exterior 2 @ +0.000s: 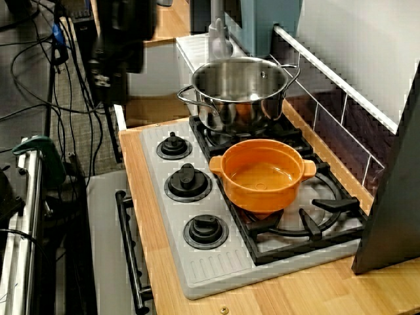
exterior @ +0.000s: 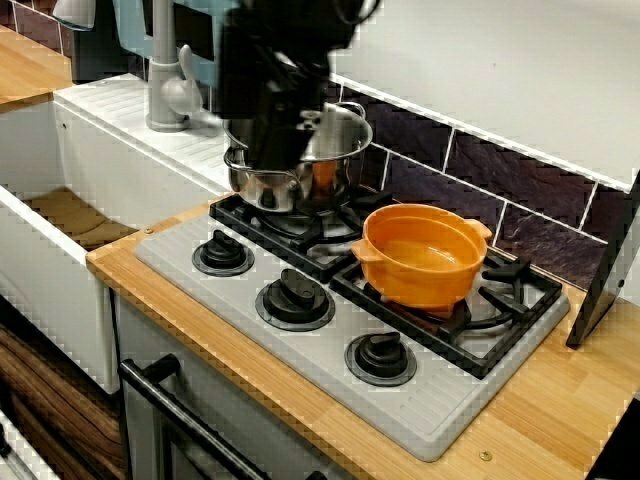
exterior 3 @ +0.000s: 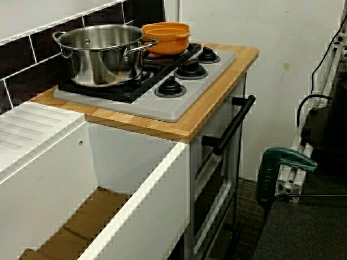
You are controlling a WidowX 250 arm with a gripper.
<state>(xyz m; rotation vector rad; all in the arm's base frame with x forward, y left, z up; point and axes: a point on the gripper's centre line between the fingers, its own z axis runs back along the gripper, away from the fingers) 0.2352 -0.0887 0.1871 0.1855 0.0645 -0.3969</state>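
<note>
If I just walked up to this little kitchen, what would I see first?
Probably the bright orange pot, empty, sitting on one burner of the grey stove. Right beside it, on the other burner, stands a shiny steel pot. In the view from the front, a dark, blurry robot arm covers part of that steel pot.

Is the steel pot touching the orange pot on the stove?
Apart. The view from the side shows a strip of bare black grate between the steel pot and the orange pot.
</note>
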